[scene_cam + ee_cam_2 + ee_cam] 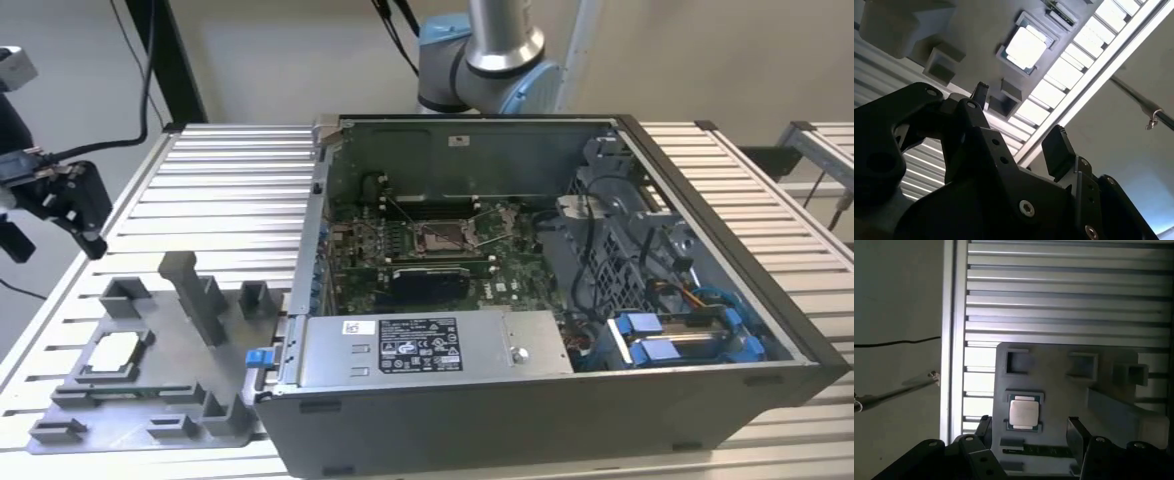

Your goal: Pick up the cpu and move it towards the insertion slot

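The cpu (114,352) lies flat, pale face up, in a square recess of the grey tray (167,405) at the exterior view's left. My gripper (54,240) hangs well above the tray, near the table's left edge, open and empty. In both wrist views the two black fingertips frame the cpu (1024,412) (1025,47) from a distance; the gripper (1029,425) (1019,114) touches nothing. The insertion slot (441,237), a silver-framed square socket, sits on the green board inside the open computer case (534,400).
Upright grey blocks (200,295) rise from the tray between the cpu and the case. The case wall (315,240) stands between tray and socket. Everything rests on a slatted aluminium table (227,180). The arm's base (481,60) is behind the case.
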Controlling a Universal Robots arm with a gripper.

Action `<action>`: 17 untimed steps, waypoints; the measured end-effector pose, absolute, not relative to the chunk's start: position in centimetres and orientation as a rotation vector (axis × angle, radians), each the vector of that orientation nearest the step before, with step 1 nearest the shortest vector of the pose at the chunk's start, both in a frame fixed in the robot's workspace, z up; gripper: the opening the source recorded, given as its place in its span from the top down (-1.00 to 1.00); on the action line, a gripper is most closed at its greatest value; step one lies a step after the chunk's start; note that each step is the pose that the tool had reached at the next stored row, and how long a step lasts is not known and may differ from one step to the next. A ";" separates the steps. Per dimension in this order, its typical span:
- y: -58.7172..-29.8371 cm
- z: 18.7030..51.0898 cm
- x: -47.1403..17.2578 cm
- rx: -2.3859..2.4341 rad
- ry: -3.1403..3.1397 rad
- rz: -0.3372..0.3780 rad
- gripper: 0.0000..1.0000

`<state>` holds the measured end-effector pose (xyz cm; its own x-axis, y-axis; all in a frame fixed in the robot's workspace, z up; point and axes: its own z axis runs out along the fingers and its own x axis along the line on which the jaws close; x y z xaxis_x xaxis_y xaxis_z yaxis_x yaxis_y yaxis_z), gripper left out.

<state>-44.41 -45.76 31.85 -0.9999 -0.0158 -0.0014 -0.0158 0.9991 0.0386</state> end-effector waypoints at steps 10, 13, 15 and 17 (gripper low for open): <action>-45.8 30.0 -44.4 -0.027 3.139 0.060 -1.00; -45.8 29.5 -44.4 -0.027 3.139 0.061 -1.00; -45.8 29.1 -44.4 -0.027 3.139 0.061 -1.00; -45.8 28.8 -44.4 -0.028 3.139 0.061 -1.00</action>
